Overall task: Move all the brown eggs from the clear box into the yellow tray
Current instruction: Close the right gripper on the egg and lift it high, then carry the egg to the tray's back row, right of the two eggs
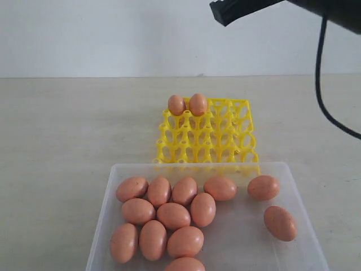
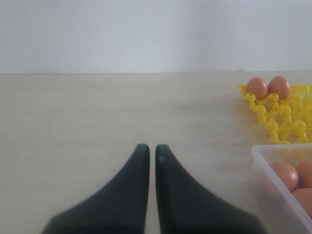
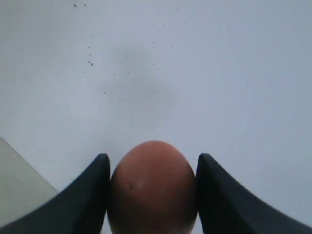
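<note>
Right tool [image 3: 152,157] clamps smooth oval brown egg [image 3: 152,192] | left tool [image 2: 152,147] closed, empty, matte black

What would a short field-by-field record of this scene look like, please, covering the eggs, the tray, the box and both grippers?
clear box: holds thirteen brown eggs, the nearest cut off by the picture's edge
yellow tray: two eggs side by side in its far row, other cups empty
right gripper: shut on one egg, up in the air
left gripper: shut, empty, over bare table
</note>
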Controlling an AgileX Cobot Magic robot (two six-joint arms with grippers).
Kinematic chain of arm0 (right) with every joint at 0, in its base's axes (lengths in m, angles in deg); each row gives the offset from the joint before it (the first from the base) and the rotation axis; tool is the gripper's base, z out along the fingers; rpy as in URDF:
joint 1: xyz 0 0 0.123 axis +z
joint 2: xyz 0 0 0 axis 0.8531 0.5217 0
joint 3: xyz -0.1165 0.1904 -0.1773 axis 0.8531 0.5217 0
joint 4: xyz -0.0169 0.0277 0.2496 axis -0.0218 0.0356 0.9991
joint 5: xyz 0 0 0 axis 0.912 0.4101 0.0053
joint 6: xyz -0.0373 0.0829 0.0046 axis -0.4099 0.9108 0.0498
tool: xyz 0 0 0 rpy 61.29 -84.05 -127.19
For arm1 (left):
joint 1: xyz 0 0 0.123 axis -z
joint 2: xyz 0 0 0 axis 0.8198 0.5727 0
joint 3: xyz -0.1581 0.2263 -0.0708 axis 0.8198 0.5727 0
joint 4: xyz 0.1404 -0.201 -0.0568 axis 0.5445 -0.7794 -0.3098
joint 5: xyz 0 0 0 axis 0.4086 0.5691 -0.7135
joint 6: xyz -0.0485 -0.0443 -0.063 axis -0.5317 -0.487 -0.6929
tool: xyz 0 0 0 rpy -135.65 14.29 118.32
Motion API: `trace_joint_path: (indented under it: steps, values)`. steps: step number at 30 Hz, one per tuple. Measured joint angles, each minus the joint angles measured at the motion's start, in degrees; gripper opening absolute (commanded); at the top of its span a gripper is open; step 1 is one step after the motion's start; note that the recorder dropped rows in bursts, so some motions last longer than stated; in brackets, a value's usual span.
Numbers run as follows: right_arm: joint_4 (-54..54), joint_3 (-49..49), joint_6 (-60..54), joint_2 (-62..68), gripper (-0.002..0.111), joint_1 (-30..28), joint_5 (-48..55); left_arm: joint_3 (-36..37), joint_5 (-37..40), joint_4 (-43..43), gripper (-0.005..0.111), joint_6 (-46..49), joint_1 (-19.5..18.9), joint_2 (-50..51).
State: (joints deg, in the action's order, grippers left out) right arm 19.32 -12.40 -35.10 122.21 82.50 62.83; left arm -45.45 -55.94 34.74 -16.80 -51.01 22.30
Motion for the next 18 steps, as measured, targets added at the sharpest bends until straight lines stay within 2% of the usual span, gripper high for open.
trace_joint_path:
  steps: [3,9,18]
  values:
    - [3.5,-0.1,-0.7,4.5,0.000,0.0,-4.9,0.0,0.0,0.0,0.004,0.0,0.0,0.0]
    - [12.6,-1.1,5.9,17.2,0.000,0.0,-6.4,0.0,0.0,0.0,0.004,0.0,0.0,0.0]
    - [4.9,-2.5,18.7,35.0,0.000,0.0,-8.6,0.0,0.0,0.0,0.004,0.0,0.0,0.0]
